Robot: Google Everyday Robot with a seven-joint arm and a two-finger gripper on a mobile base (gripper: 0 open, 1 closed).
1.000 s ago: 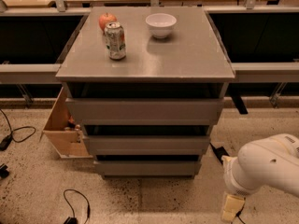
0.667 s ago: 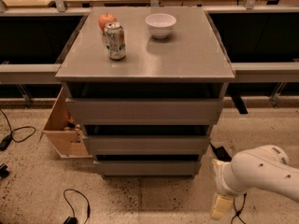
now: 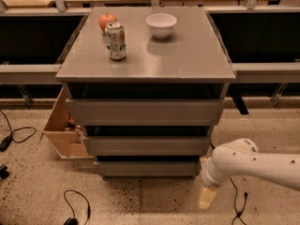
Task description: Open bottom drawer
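Note:
The grey cabinet (image 3: 146,60) stands in the middle with three drawers. The bottom drawer (image 3: 145,168) is the lowest and narrowest, with a plain grey front that sits shut, just above the floor. My white arm (image 3: 255,163) comes in from the right at floor level. My gripper (image 3: 207,197) hangs down from the wrist, its cream tip pointing at the floor, just right of and below the bottom drawer's right corner. It is apart from the drawer front.
An apple (image 3: 107,20), a drink can (image 3: 115,41) and a white bowl (image 3: 161,25) stand on the cabinet top. A light tan wooden box (image 3: 65,128) leans at the cabinet's left side. Black cables (image 3: 77,205) lie on the speckled floor. Dark shelving runs behind.
My arm and gripper have moved left, toward the bottom drawer's right corner. The drawers have not moved.

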